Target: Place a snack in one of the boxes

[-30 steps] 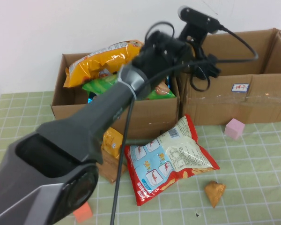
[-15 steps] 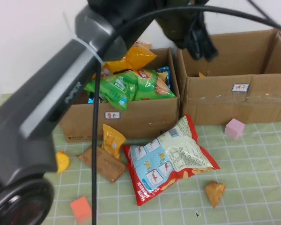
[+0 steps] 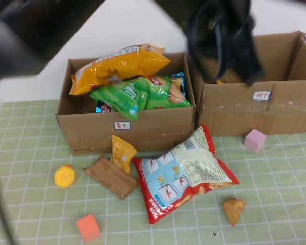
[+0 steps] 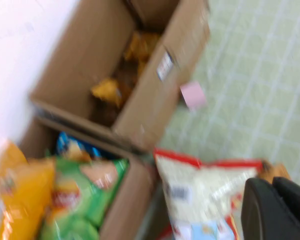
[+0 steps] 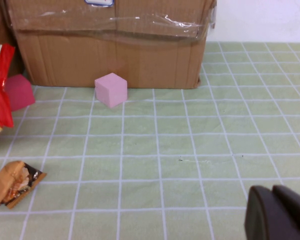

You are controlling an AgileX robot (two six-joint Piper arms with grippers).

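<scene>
On the bench (image 3: pixel 275 204) stand two boxes (image 3: pixel 127 127), side by side. The left hand (image 4: pixel 277 210) hangs high above them; the right hand (image 5: pixel 277 212) hovers low, grip unclear on both.

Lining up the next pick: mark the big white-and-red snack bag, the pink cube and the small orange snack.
white-and-red snack bag (image 3: pixel 186 173), high view, bag's middle.
pink cube (image 5: pixel 111 89), right wrist view, front face.
small orange snack (image 3: pixel 234 209), high view, its centre.

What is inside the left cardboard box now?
The left cardboard box holds a yellow chip bag on top, a green chip bag and a blue packet. Anything beneath them is covered. Neither tool's state can be judged.
</scene>
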